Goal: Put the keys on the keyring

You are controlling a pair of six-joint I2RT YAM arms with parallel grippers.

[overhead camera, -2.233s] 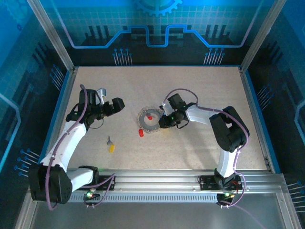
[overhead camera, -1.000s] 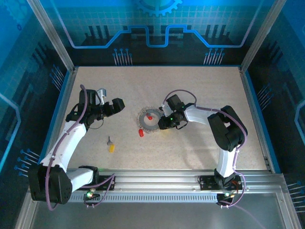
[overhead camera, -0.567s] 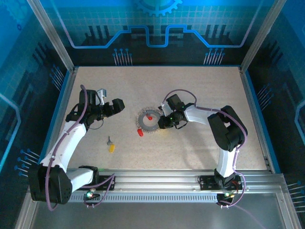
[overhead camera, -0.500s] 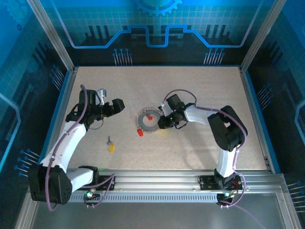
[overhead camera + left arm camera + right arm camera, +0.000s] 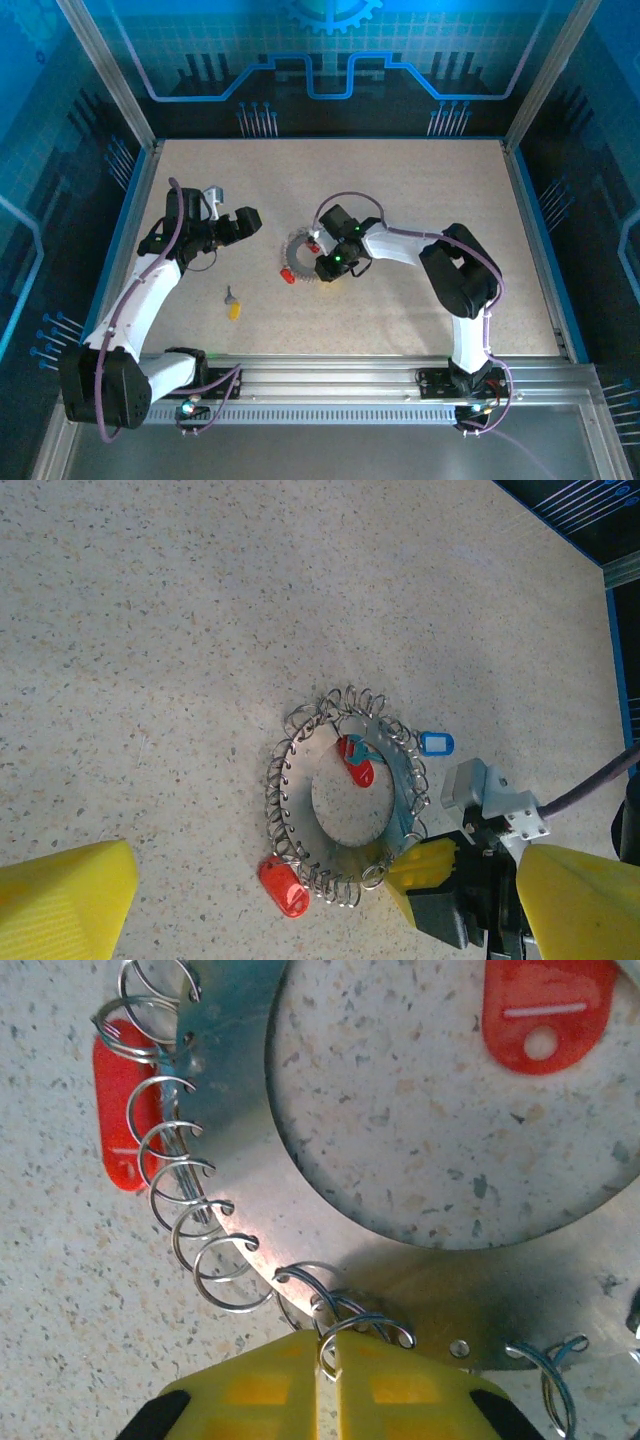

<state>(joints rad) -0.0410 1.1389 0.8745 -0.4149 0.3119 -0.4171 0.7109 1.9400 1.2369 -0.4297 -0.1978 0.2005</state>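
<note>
Top external view: the right arm stretches low and leftward across the bench (image 5: 420, 190), wrist tipped down so the right end effector (image 5: 331, 267) meets the near right edge of the keyring (image 5: 290, 258). In the right wrist view its yellow fingers (image 5: 400, 1390) are slightly apart, straddling one small wire loop on the keyring's rim. The left arm is folded at the elbow, with the left end effector (image 5: 247, 219) off to the keyring's left, clear of it, fingers spread wide. A red key (image 5: 289, 279) lies against the keyring's near left edge and a second red key (image 5: 313, 247) lies inside it. The yellow key (image 5: 234, 310) lies well apart on the bench.
</note>
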